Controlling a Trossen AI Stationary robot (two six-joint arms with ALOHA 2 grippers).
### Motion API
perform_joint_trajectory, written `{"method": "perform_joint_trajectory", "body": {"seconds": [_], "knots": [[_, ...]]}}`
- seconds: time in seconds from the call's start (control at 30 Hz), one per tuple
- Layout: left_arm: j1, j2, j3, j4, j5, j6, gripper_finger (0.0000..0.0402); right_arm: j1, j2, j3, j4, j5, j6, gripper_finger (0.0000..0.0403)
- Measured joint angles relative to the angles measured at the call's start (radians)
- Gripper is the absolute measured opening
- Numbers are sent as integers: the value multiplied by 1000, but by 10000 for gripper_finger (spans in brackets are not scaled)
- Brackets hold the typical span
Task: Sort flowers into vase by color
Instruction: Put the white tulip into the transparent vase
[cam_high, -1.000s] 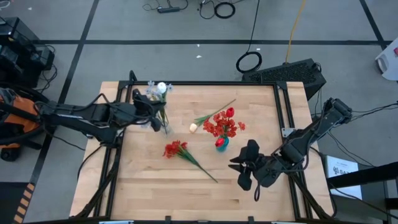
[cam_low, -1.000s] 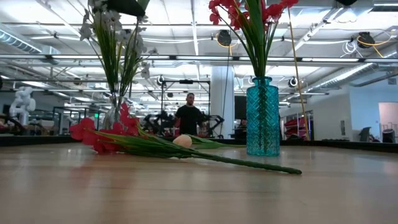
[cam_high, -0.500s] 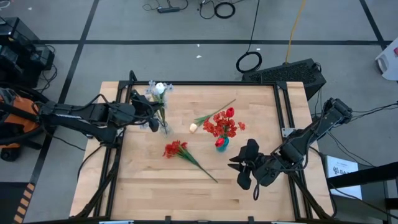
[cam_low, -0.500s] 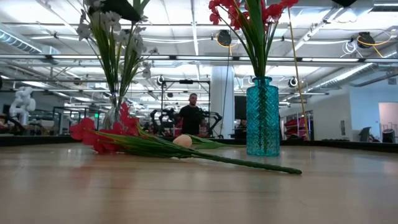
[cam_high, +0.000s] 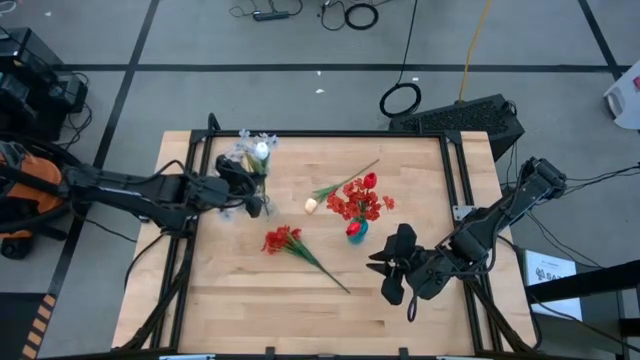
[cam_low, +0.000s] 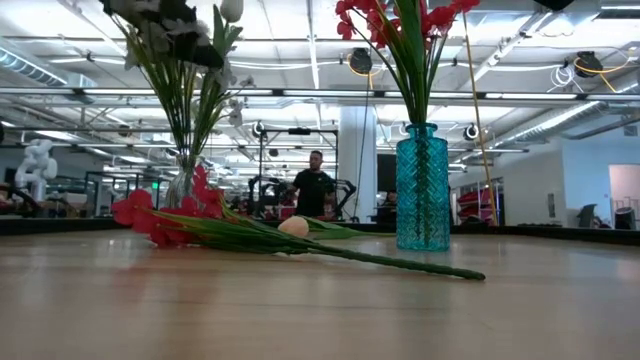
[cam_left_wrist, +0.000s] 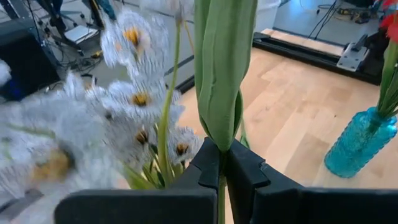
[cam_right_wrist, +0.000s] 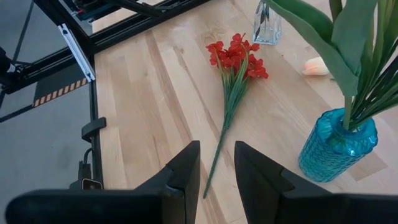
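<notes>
Stem work at the far-left corner of the wooden tabletop: left gripper, fingers clamped on a white-budded green flower stem, over the clear glass vase of pale blue-white sprays. Lower straight, release once seated. Right gripper idle, fingers parted, beside the teal glass vase.

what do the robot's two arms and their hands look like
Both arms are black and jointed, built of chunky links. The left arm has an orange section at its base, the right arm has cables trailing off beside it. The left hand and right hand each have two flat, matte black fingers with squared tips.
</notes>
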Motion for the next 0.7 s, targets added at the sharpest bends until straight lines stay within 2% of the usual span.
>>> {"method": "perform_joint_trajectory", "body": {"seconds": [0.4,0.47,0.7], "knots": [[0,-3,-21,24,69,-52,63,0,0,0,7,-2,1,90],[0,-4,-21,25,101,-51,66,0,0,0,7,-2,1,90],[0,-4,-21,17,109,-51,68,0,0,0,7,-2,6,90]]}}
